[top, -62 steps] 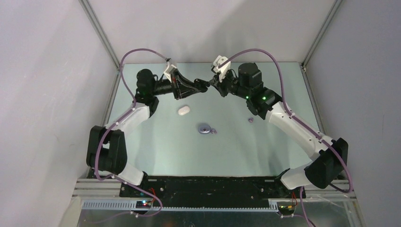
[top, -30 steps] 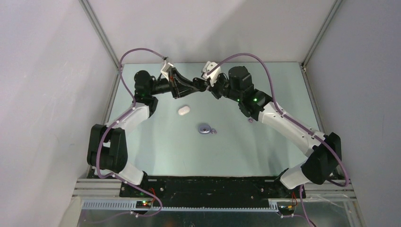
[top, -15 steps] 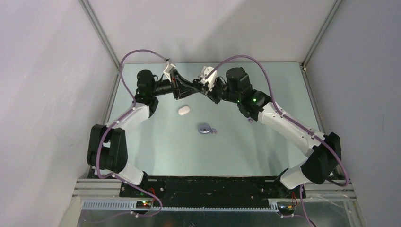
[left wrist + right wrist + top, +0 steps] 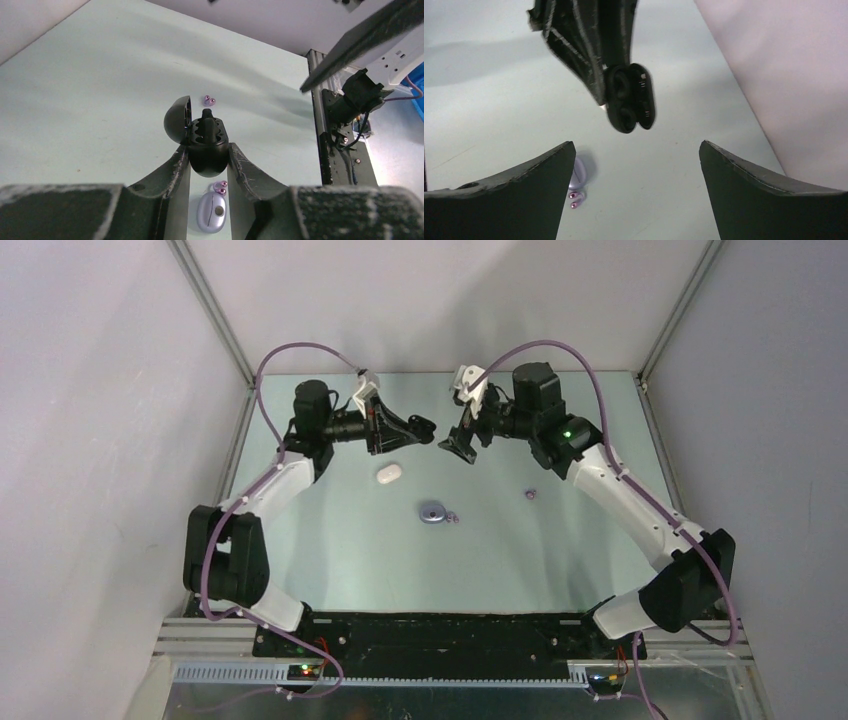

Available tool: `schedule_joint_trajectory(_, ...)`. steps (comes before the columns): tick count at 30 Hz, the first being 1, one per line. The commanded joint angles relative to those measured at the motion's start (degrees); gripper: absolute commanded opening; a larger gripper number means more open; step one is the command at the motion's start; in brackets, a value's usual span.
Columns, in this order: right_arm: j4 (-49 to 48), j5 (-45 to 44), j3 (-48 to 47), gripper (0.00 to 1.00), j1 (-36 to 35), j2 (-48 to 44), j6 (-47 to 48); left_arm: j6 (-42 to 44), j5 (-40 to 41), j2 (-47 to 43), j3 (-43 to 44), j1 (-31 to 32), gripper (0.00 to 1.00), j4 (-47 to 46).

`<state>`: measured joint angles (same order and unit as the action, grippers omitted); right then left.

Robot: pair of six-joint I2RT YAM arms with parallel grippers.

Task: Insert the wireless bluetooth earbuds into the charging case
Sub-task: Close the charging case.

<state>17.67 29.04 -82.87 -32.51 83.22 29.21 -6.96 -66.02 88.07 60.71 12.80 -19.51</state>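
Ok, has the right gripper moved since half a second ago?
Yes. The right gripper has backed off rightward, further from the white case, opening a gap to the black case in the left gripper.

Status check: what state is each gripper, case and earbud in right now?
Black oval charging case: lid open, held off the table.
Left gripper: shut on it.
Right gripper: open, empty.
White oval case: closed, on table.
Lavender oval case: looks closed, on table.
Tiny lavender earbuds: loose on table, uncased.

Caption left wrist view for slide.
Left gripper holds the open black charging case; lavender case and loose lavender earbuds lie on the table.
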Motion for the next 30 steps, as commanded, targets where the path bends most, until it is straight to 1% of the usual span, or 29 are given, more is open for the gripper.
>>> schedule_joint_trajectory(1, -1.07, 6.55, 1.12, 0.99, -0.54, 1.48, 3.31, 8.95, -3.24, -2.21, 4.66, 0.13, 0.00, 7.66)
schedule_joint_trajectory(2, -1.44, 6.73, 0.84, 0.99, -0.71, 2.69, 3.31, 10.24, -3.42, -2.25, 5.47, 0.17, 0.00, 9.15)
schedule_joint_trajectory(3, -1.90, 6.93, 0.68, 0.99, -0.89, 3.78, 3.37, 13.96, -3.66, -2.28, 5.91, 0.14, 0.00, 12.46)
schedule_joint_trajectory(7, -4.01, 8.00, 0.00, 0.99, -2.30, 6.15, 3.59, 19.07, -3.70, -2.34, 8.12, 0.21, 0.00, 19.65)
schedule_joint_trajectory(15, -5.06, 8.21, 0.76, 0.99, -4.32, 6.91, 5.37, 18.55, -3.27, -2.30, 8.66, 0.23, 0.00, 20.58)
schedule_joint_trajectory(17, -3.83, 9.19, 0.93, 0.99, -4.46, 6.38, 6.61, 16.03, -2.27, -1.93, 8.33, 0.21, 0.00, 18.65)
schedule_joint_trajectory(19, -1.99, 10.26, 1.06, 0.97, -4.72, 5.86, 8.32, 9.83, -0.85, -1.67, 6.88, 0.13, 0.00, 11.72)
schedule_joint_trajectory(20, -1.18, 10.43, 1.14, 0.96, -4.73, 5.50, 8.85, 3.70, 0.43, -1.32, 6.17, 0.08, 0.00, 6.05)
schedule_joint_trajectory(21, -0.77, 10.60, 1.20, 0.95, -4.81, 5.35, 8.98, 0.59, 1.06, -1.06, 5.08, -0.04, 0.00, 3.02)
schedule_joint_trajectory(22, -0.06, 10.87, 1.21, 0.94, -4.72, 5.06, 8.81, -4.56, 1.92, -0.53, 4.62, -0.09, 0.00, -2.35)
schedule_joint_trajectory(24, 0.31, 10.76, 1.26, 0.93, -4.56, 4.65, 8.24, -9.48, 3.45, 0.21, 3.74, -0.13, 0.00, -6.71)
schedule_joint_trajectory(27, 0.50, 10.61, 1.55, 0.92, -4.10, 3.79, 7.78, -10.29, 4.91, 0.60, 3.52, -0.21, 0.00, -7.15)
schedule_joint_trajectory(30, 0.50, 10.23, 1.83, 0.92, -3.69, 2.74, 7.35, -8.07, 6.46, 0.79, 3.72, -0.23, 0.00, -3.53)
